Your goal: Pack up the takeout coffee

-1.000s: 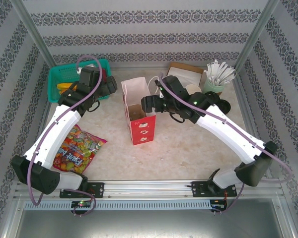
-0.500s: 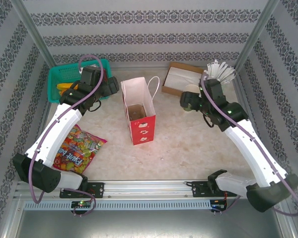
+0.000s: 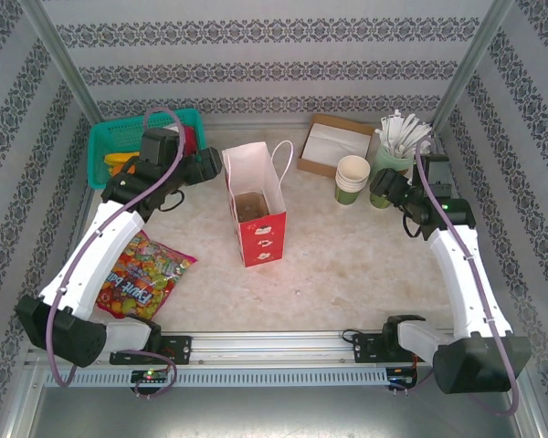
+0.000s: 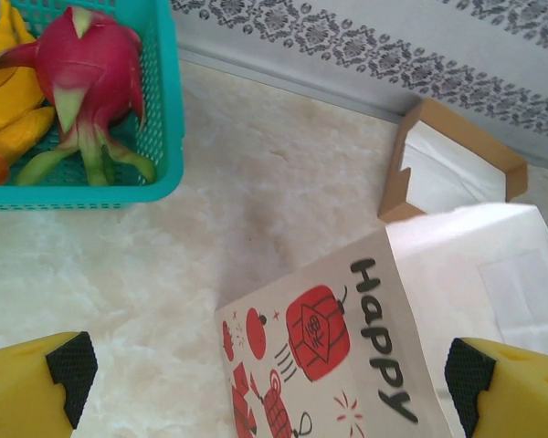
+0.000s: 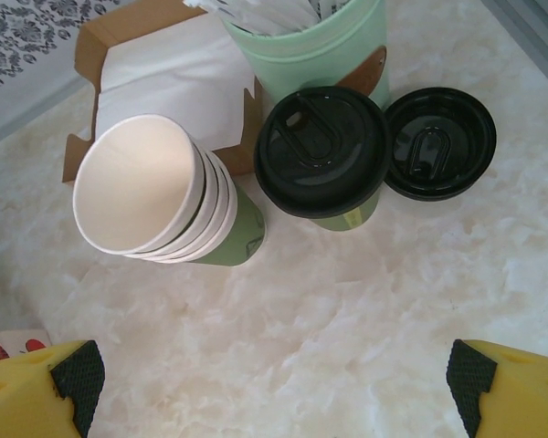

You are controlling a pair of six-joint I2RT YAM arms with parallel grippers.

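The takeout coffee (image 5: 321,151), a dark-green cup with a black lid, stands upright between a stack of paper cups and a loose lid. My right gripper (image 5: 269,374) hovers above and just in front of it, open, with nothing between its fingers. From above, the right gripper (image 3: 384,188) covers most of the cup. A white and red paper bag (image 3: 256,196) stands open at the table's middle. My left gripper (image 3: 205,166) is open beside the bag's back left corner. Beyond its fingertips (image 4: 265,374) is the bag's printed side (image 4: 347,338).
A stack of empty paper cups (image 5: 164,196) leans left of the coffee. A pale green cup of white sticks (image 5: 310,36) and a loose black lid (image 5: 436,141) sit behind and right. A cardboard napkin box (image 3: 333,144), a teal fruit basket (image 3: 128,151) and a candy bag (image 3: 142,274) are nearby.
My right arm has swung from the bag's opening to the back right and now hangs over the lidded cup. The left arm has barely moved.
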